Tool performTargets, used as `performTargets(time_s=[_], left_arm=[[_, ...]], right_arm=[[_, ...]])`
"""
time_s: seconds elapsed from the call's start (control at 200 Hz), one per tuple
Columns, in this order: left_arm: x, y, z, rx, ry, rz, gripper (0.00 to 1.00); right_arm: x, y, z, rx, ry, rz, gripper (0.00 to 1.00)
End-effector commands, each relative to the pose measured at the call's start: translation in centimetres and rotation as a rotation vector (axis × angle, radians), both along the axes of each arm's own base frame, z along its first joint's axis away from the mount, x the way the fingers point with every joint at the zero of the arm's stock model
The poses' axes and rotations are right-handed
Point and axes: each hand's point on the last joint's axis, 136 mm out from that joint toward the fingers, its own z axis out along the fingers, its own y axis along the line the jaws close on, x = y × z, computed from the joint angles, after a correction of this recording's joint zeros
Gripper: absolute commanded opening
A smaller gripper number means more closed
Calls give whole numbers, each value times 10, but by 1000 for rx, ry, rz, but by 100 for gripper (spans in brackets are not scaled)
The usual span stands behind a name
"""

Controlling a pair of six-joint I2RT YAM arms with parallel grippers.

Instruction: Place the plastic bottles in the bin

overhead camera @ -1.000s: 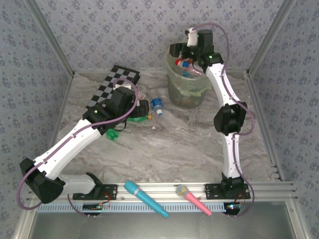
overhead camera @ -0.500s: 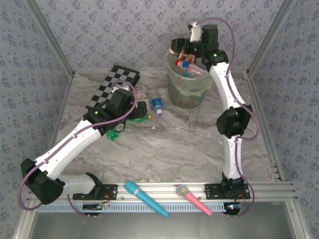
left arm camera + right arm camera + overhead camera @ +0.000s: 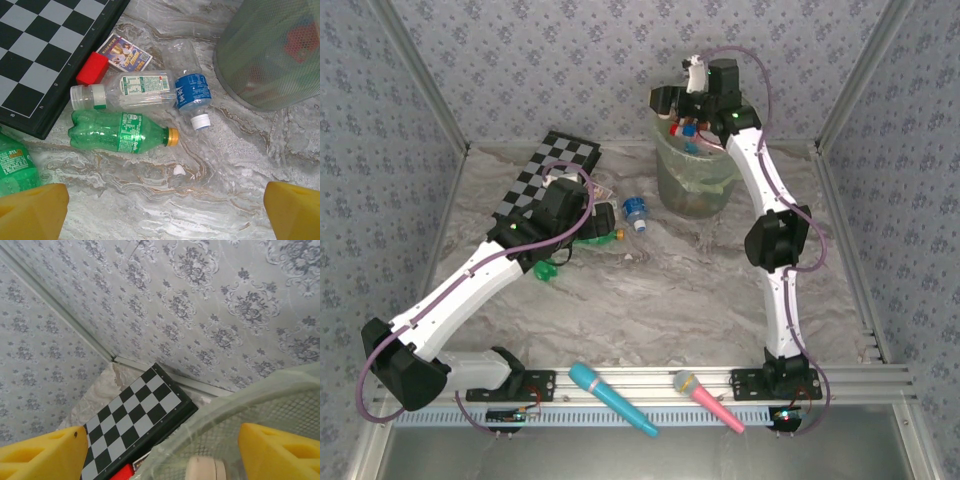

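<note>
The left gripper [image 3: 165, 212] hangs over the table [image 3: 225, 165] with its jaws spread wide, holding and touching nothing. Beneath it a green bottle [image 3: 120, 132] lies on its side, its long axis running left to right in the left wrist view and its cap pointing right. Just beyond it a clear bottle [image 3: 127, 91] lies nearly parallel, cap to the left, beside a red block [image 3: 92, 68] and a card [image 3: 124, 52] at the edge of a chessboard [image 3: 40, 60]. A blue-labelled bottle [image 3: 192, 90] touches the clear one's base, its white cap pointing toward the camera. The right gripper [image 3: 160, 450] is also wide open and empty, above the rim of the bin [image 3: 240, 405].
</note>
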Motion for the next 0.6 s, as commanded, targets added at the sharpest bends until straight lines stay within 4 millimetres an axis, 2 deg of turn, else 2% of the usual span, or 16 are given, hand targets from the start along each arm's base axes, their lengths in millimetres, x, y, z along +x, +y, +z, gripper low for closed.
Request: performTargets(time_s=[0.0, 0.175, 0.25, 0.415, 0.465, 0.595], left_arm=[[3, 1, 15, -31, -29, 16, 100], [7, 5, 10, -25, -21, 49, 100], [5, 18, -3, -13, 27, 100, 100], [-1, 59, -31, -30, 115, 271, 100], [-5, 73, -40, -49, 141, 326, 100], [-22, 109, -72, -83, 227, 473, 100]], right_arm=[[-17, -1, 13, 2, 9, 32, 80], [-32, -7, 30, -24, -21, 17, 80], [-36, -13, 45, -20, -48, 0, 81], [-52, -24, 76, -16, -85, -28, 86], [-58, -27, 81, -21, -88, -42, 100], [-74, -35, 91, -29, -98, -67, 100]])
